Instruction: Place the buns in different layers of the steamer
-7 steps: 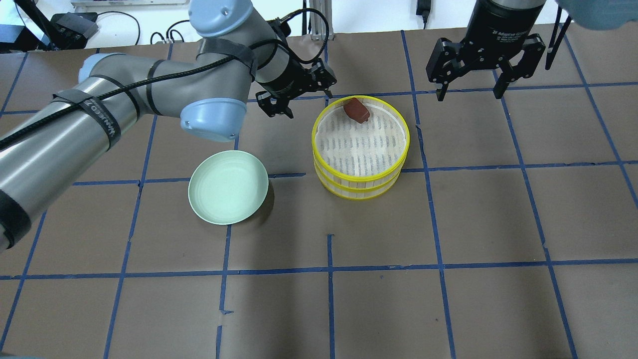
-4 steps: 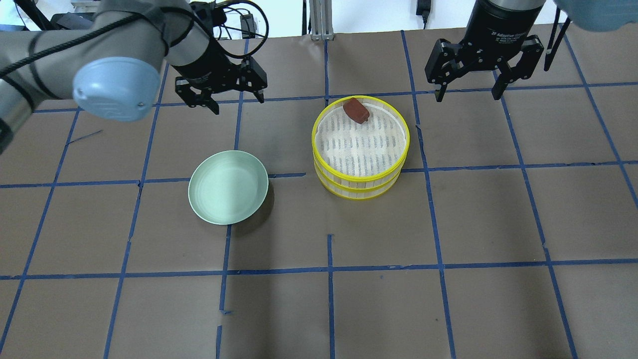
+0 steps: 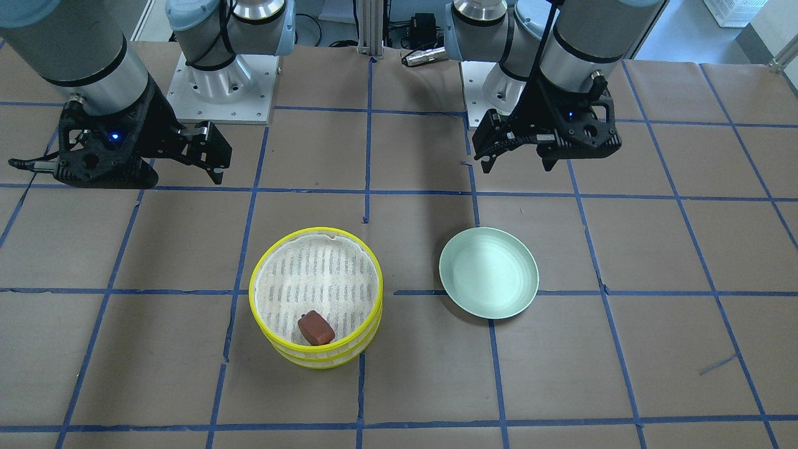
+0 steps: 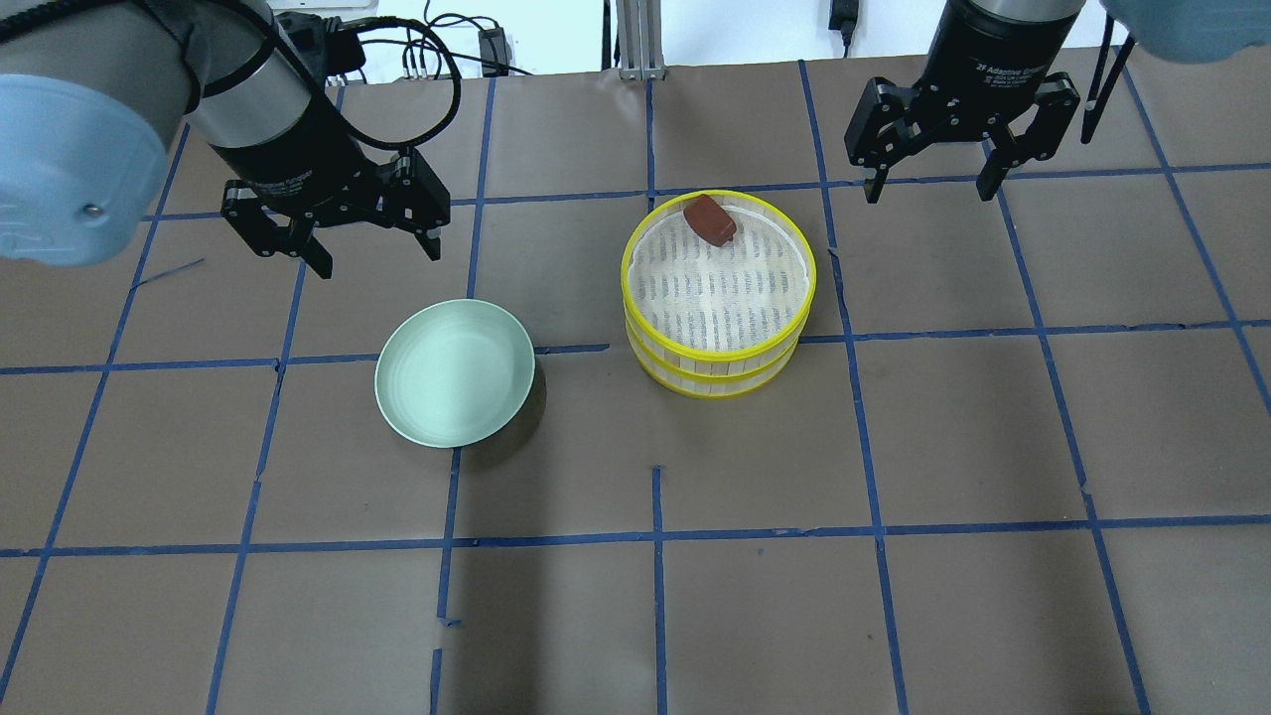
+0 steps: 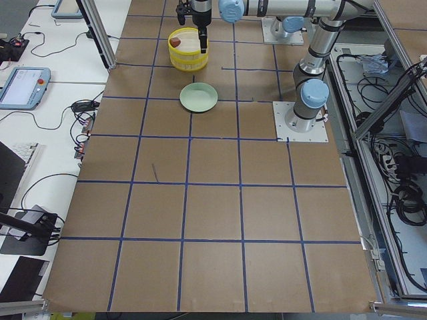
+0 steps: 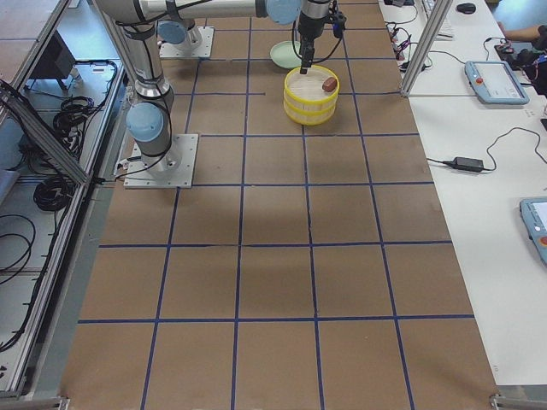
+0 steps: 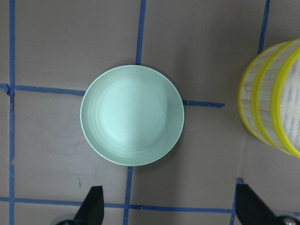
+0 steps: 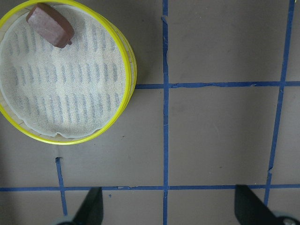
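**STATUS: ONE BUN IN UPPER LAYER, BOTH HANDS FREE**

**Steamer.** The steamer [image 4: 717, 371] stands on the worktop [image 4: 894, 447], near its middle. It is a stack of round trays with yellow hoops. The upper layer [image 4: 720, 293] shows its whitish striped floor, open to view from above.

**Bun.** The reddish-brown bun [image 4: 709, 219] lies in the upper layer. It rests on the floor against the rim on the side away from the robot's base, turned at an angle to the stripes.

**Left hand.** The left hand [image 4: 379, 260] hangs above the worktop near the pale green plate [image 4: 455, 372]. Its fingers are spread wide and hold nothing. In the left wrist view the plate lies ahead of the two fingertips, with the steamer's wall at the right edge.

**Right hand.** The right hand [image 4: 929, 191] hangs above the worktop on the robot's right of the steamer, clear of it. Its fingers are spread wide and hold nothing. In the right wrist view the steamer and bun sit at upper left.

**Surroundings.** The plate sits just beside the steamer, not touching it. Blue tape lines [image 4: 655, 536] divide the worktop into squares.
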Motion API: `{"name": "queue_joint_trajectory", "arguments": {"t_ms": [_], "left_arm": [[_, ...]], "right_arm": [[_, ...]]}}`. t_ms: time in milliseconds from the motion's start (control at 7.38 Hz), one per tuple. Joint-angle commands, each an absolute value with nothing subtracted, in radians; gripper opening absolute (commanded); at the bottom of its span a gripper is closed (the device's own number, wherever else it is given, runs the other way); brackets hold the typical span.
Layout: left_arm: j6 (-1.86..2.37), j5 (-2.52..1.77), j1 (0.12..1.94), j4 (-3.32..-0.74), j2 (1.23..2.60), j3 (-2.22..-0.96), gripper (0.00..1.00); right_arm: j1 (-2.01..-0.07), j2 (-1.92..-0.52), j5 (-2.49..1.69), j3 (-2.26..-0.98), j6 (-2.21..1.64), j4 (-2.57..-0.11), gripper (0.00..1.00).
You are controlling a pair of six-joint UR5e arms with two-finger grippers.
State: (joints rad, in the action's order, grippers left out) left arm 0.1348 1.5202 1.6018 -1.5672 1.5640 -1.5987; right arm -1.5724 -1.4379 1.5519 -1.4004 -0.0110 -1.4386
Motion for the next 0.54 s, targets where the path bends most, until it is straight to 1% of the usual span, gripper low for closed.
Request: {"name": "queue_joint_trajectory", "arguments": {"t_ms": [0,406], "left_arm": [[0.130,1.523,1.600,-1.595,1.549,-1.611,1.00],[0.034,1.608,1.575,-1.597,1.539,-1.611,1.00]], "right_arm": [[-1.572,-1.437,1.560,-1.399,-0.012,-1.439,1.00],[-1.572,-1.436,1.559,-1.402,-0.012,-1.451,1.00]]}}
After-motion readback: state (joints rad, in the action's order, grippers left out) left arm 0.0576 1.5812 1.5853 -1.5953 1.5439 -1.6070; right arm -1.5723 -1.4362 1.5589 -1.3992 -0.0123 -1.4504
